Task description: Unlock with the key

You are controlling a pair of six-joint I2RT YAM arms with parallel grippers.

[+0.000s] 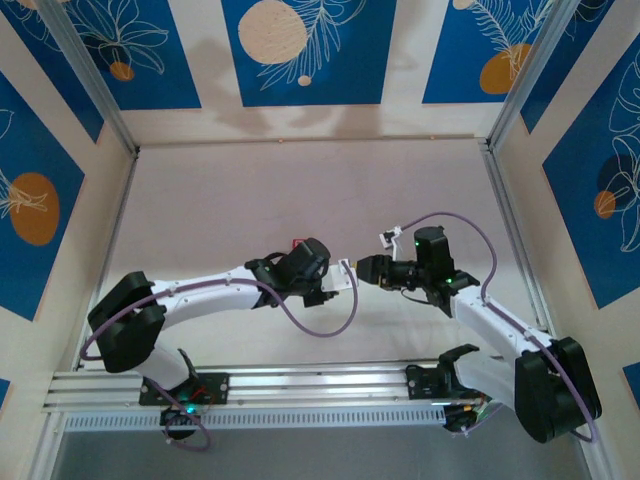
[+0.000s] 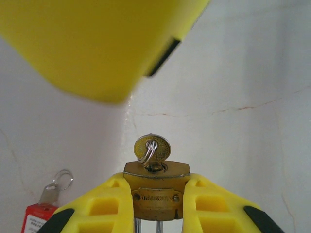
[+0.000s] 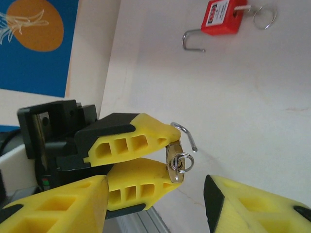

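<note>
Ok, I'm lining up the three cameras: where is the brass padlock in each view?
Top external: the brass padlock is a tiny speck mid-picture, where the two arms meet.
Left wrist: bottom centre, clamped in the left gripper.
Right wrist: lower centre, in that same gripper.
Shared landmark: the red padlock, bottom left for the left wrist, top for the right wrist.

The key's [image 2: 152, 148] blade is buried in the brass padlock [image 2: 156, 194], and I see only its head. The padlock's lower body runs off the edge at 6 o'clock. The red padlock [image 2: 40, 219] is cropped at 7 o'clock. My right finger [image 2: 92, 43] is a blur at 11 o'clock.
</note>
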